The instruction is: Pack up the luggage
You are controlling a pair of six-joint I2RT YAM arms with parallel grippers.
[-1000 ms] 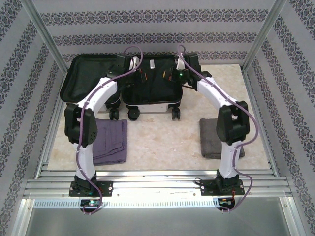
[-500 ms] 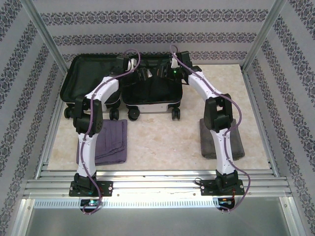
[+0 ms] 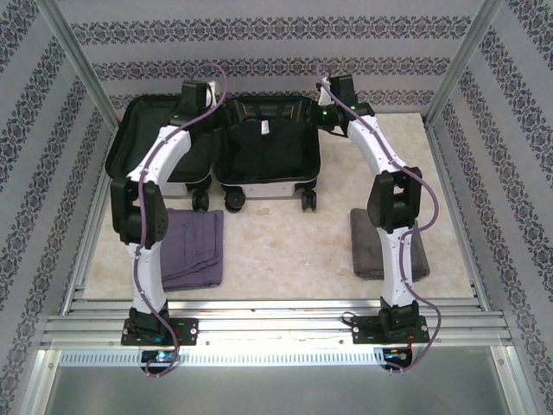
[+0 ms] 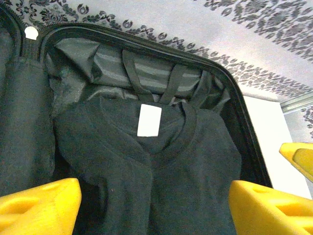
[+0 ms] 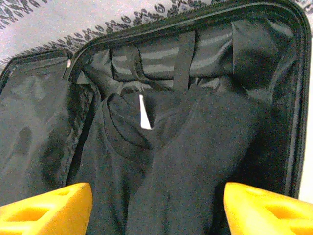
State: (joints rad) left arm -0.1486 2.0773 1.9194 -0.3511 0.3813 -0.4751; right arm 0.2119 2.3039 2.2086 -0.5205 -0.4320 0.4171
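open luggage [image 3: 268,188] at the rear of the worktop [image 3: 285,246], black shirt [image 4: 161,166] lying inside. left jaws and right jaws both stand apart, empty, above it. advisable: rise clear of the rim before reaching for the purple cloth [image 3: 194,248] or grey cloth [image 3: 365,246].

The table [image 3: 276,251] has a pale top with a marble pattern. The white luggage [image 3: 259,185] lies open along its far edge, with the lid spread toward the far left corner and the black wheels facing the near edge. A folded purple cloth [image 3: 194,246] lies flat near the left edge, just before the luggage. A folded grey cloth [image 3: 363,246] lies near the right edge, well apart from the purple one.
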